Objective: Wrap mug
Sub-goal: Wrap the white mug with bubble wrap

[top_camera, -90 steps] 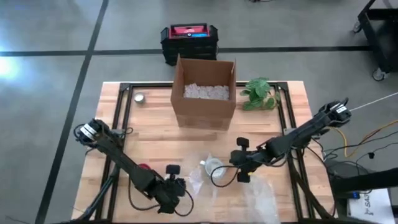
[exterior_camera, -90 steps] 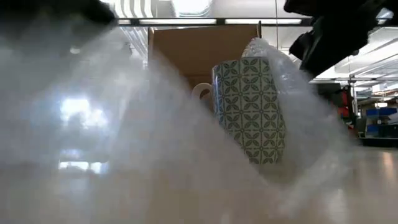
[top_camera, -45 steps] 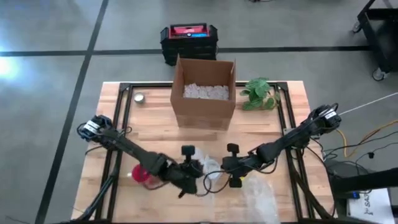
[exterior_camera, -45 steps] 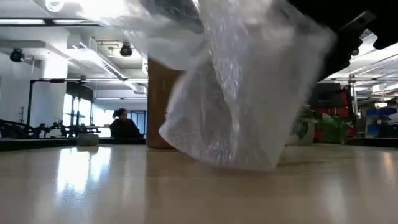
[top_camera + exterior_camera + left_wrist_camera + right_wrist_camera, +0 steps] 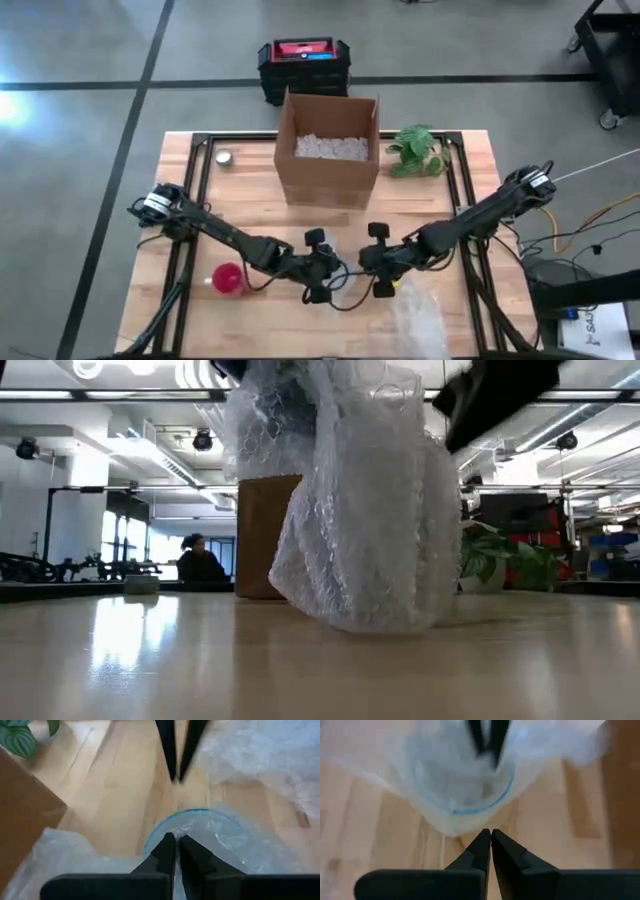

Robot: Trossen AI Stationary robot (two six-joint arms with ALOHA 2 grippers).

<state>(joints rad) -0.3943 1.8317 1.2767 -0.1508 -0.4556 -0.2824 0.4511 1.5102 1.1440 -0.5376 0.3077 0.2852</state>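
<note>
Mug [image 5: 370,510] upright under bubble wrap [image 5: 352,283], between both arms. Left gripper [image 5: 326,279] pinched shut on wrap at rim; right gripper [image 5: 377,277] closed, empty, just right.

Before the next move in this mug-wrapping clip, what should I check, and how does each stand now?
1. Bubble wrap covers the mug's sides: ok.
2. Mug rim shows through the wrap: ok.
3. Left gripper shut on the wrap: ok.
4. Right gripper shut, whether pinching wrap: cannot tell.
5. Wrapped bundle resting on the table: ok.
6. Cardboard box open behind: ok.
</note>
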